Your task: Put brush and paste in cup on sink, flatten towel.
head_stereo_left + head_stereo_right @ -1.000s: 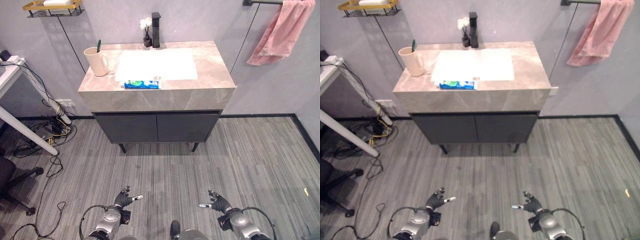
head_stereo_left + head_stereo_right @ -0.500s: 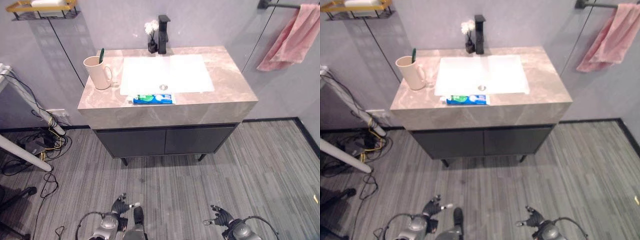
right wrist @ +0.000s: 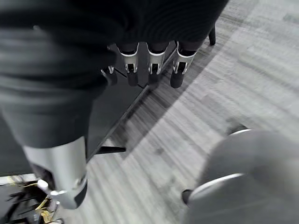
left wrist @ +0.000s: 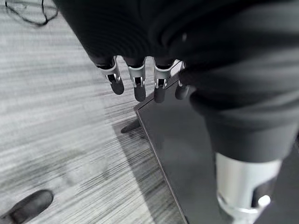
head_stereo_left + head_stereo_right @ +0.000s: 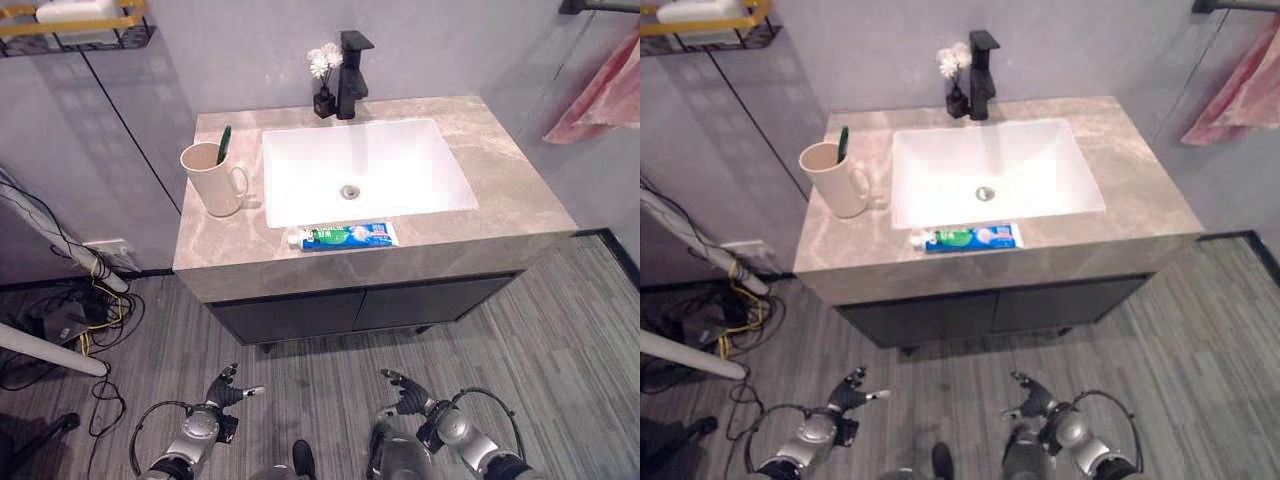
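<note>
While the left hand (image 5: 222,391) and the right hand (image 5: 408,396) hung low over the grey plank floor (image 5: 560,330), both had relaxed, near-straight fingers and held nothing. Compared with a second before, the whole view had shifted: the vanity (image 5: 370,265) sat larger and nearer, so the camera had come closer rather than any object moving. That suggested the approach was under way and no reaching had begun.

The toothbrush (image 5: 224,143) already stood in the beige cup (image 5: 214,180) on the counter's left part, beside the white basin (image 5: 365,170). The toothpaste (image 5: 345,236) lay flat on the front strip of counter, between the basin's rim and the counter's front edge, close to that edge. The pink towel (image 5: 605,95) hung bunched at the far right wall, well apart from the sink.

Open floor lay ahead of the dark cabinet doors. Cables (image 5: 70,305) cluttered the floor to the left, and a black tap (image 5: 352,60) with a small flower vase (image 5: 322,75) stood behind the basin.
</note>
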Robot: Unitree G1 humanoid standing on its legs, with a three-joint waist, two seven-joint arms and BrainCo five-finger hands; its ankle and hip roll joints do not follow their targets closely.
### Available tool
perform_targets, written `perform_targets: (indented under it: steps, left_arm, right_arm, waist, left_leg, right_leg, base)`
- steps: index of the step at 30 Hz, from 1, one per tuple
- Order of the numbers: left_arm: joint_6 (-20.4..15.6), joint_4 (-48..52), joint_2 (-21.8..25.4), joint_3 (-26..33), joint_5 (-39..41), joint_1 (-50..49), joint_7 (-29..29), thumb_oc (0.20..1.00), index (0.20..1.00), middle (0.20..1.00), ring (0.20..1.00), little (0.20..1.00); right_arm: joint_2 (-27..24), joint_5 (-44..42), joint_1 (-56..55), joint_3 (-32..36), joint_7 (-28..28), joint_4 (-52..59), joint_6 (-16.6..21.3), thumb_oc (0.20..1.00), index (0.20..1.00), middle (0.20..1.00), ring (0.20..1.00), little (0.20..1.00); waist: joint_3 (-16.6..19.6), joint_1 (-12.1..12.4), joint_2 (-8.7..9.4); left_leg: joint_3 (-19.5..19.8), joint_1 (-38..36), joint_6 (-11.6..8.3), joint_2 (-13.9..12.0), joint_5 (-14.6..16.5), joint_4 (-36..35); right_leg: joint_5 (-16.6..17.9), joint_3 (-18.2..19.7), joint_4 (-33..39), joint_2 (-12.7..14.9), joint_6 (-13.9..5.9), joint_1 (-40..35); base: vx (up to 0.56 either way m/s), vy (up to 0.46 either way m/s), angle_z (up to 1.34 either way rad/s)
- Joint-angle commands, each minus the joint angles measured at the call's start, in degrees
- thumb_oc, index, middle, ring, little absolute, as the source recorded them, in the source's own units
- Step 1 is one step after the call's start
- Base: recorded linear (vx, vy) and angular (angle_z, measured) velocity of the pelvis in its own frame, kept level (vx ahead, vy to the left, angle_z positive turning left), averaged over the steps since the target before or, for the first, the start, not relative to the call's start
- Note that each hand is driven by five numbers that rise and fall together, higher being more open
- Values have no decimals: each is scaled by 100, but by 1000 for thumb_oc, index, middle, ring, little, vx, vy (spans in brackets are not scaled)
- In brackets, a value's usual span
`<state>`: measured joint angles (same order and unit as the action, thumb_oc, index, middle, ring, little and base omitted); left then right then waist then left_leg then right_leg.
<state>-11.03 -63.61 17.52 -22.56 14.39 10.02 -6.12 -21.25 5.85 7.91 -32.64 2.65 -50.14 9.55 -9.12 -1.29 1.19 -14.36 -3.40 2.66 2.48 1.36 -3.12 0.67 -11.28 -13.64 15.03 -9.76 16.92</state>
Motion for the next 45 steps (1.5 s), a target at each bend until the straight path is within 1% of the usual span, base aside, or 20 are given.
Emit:
perform_targets:
  steps: [1,3,6,9,10,12,14,16,17,18,19,22,23,24,28,35,38,40,44,45]
  left_arm:
    - [-221,184,5,223,-250,205,-116,1000,1000,1000,1000,1000]
    - [-209,221,57,247,-275,180,-109,1000,1000,1000,1000,1000]
    - [-184,233,42,269,-258,112,-82,1000,1000,1000,1000,1000]
    - [-149,297,-8,264,-197,82,-74,1000,1000,1000,1000,1000]
    - [-124,336,-80,165,-174,141,-86,1000,1000,1000,1000,1000]
    - [-141,307,-126,149,-177,133,-85,1000,1000,1000,1000,1000]
    - [-141,344,-165,129,-192,75,-74,1000,1000,1000,1000,1000]
    - [-167,278,-203,62,-259,73,-96,1000,1000,1000,1000,1000]
    - [-175,247,-217,47,-279,92,-108,1000,1000,1000,1000,1000]
    - [-188,219,-227,16,-287,129,-132,1000,1000,1000,1000,1000]
    - [-201,229,-223,-9,-292,150,-167,1000,1000,1000,1000,1000]
    - [-196,199,-195,-21,-307,168,-191,1000,1000,1000,1000,1000]
    - [-200,117,-156,-29,-363,126,-173,1000,1000,1000,1000,1000]
    - [-206,98,-147,24,-316,90,-185,1000,1000,1000,1000,1000]
    - [-208,-30,-69,160,-264,53,-194,1000,1000,1000,1000,1000]
    - [-212,-150,91,309,-386,-40,-216,1000,1000,1000,1000,1000]
    - [-230,157,291,120,-709,-152,-113,1000,1000,1000,1000,1000]
    - [-228,289,350,80,-762,-203,-56,1000,1000,1000,1000,1000]
    - [-246,869,756,-30,-1102,-529,185,1000,1000,1000,1000,1000]
    - [-255,1355,1028,-97,-1233,-743,346,1000,1000,1000,1000,1000]
  right_arm:
    - [-204,298,152,-88,-49,88,57,1000,1000,1000,1000,1000]
    - [-309,731,219,-309,-43,130,73,1000,1000,1000,1000,1000]
    - [-512,882,227,-363,-18,280,86,1000,1000,1000,1000,1000]
    - [-596,482,-4,-54,-68,202,54,1000,1000,1000,1000,1000]
    - [-673,293,-95,89,-117,86,27,1000,1000,1000,1000,1000]
    - [-675,241,-127,119,-139,-34,23,1000,1000,1000,1000,1000]
    - [-703,234,-170,128,-130,-73,23,1000,1000,1000,1000,1000]
    - [-696,246,-206,174,-182,-147,43,1000,1000,1000,1000,1000]
    - [-697,253,-209,188,-211,-132,50,1000,1000,1000,1000,1000]
    - [-686,247,-193,196,-274,-180,65,1000,1000,1000,1000,1000]
    - [-688,222,-166,198,-303,-161,78,1000,1000,1000,1000,1000]
    - [-589,365,-125,158,-406,-298,52,1000,1000,1000,1000,1000]
    - [-431,533,-79,66,-362,-600,10,1000,1000,1000,1000,1000]
    - [-374,498,-82,78,-372,-618,14,1000,1000,1000,1000,1000]
    - [-301,975,30,-301,-267,-611,18,1000,1000,1000,1000,1000]
    - [-248,890,-55,-172,-265,-660,21,1000,1000,1000,1000,1000]
    - [-260,880,-26,-154,-223,-727,32,1000,1000,1000,1000,1000]
    - [-277,883,-17,-143,-217,-747,34,1000,1000,1000,1000,1000]
    - [-366,815,17,-40,-123,-706,46,1000,1000,1000,1000,1000]
    - [-344,307,-41,260,-40,-748,40,1000,1000,1000,1000,1000]
  waist:
    - [69,-155,140]
    - [144,-110,236]
    - [208,-96,219]
    - [186,-152,161]
    - [114,-203,198]
    - [133,-206,169]
    - [193,-193,110]
    - [267,-213,30]
    - [278,-216,-4]
    - [279,-219,-46]
    - [261,-201,-74]
    - [316,-260,-211]
    - [415,-219,-226]
    - [431,-210,-220]
    - [455,-76,-103]
    - [462,-18,66]
    - [456,33,94]
    - [461,46,85]
    - [477,104,41]
    - [482,110,-9]
  left_leg:
    - [396,142,-497,-585,-86,544]
    - [477,86,-603,-763,-129,631]
    - [694,67,-721,-1025,-297,769]
    - [826,302,-888,-1262,-742,1281]
    - [646,671,-930,-1331,-1033,1896]
    - [626,696,-920,-1247,-982,1699]
    - [712,676,-876,-1113,-844,1085]
    - [550,693,-952,-1254,-965,341]
    - [448,722,-994,-1360,-1092,159]
    - [347,823,-1055,-1507,-1355,-46]
    - [380,865,-1082,-1589,-1420,-99]
    - [338,666,-1074,-1575,-1239,-188]
    - [292,487,-1039,-1406,-1080,-188]
    - [271,468,-1016,-1357,-1041,-188]
    - [230,401,-949,-1230,-896,-188]
    - [218,416,-903,-1166,-809,-188]
    - [248,440,-888,-1127,-777,-188]
    - [253,445,-887,-1123,-772,-188]
    - [297,439,-896,-1123,-771,-188]
    - [317,427,-908,-1128,-773,-188]
  right_leg:
    - [1370,702,814,147,-134,-515]
    - [1095,748,899,-73,-108,-627]
    - [729,765,772,-496,89,-760]
    - [534,636,766,-720,304,-934]
    - [469,453,824,-724,455,-1091]
    - [421,417,910,-732,453,-1156]
    - [439,417,1115,-724,384,-1247]
    - [404,408,1224,-672,305,-1303]
    - [384,386,1217,-632,278,-1307]
    - [362,358,1195,-592,262,-1324]
    - [347,384,1155,-554,238,-1311]
    - [318,464,1065,-521,182,-1280]
    - [426,548,1215,-381,118,-1419]
    - [469,586,1239,-331,90,-1438]
    - [625,574,1367,-175,-10,-1492]
    - [781,523,1423,-50,-127,-1492]
    - [914,468,1462,9,-194,-1487]
    - [913,447,1472,21,-204,-1494]
    - [904,370,1490,59,-224,-1540]
    - [900,329,1514,71,-232,-1579]
  base:
    - [418,-417,47]
    - [298,-364,31]
    - [190,-294,4]
    - [136,-316,4]
    - [119,-352,29]
    - [115,-172,88]
    - [138,0,27]
    - [133,109,-19]
    - [110,158,6]
    - [103,166,5]
    - [96,163,-1]
    - [115,190,-37]
    - [174,278,-45]
    - [153,261,-17]
    - [44,109,1]
    - [22,66,0]
    - [-2,48,5]
    - [-5,27,9]
    - [2,9,8]
    - [0,0,0]
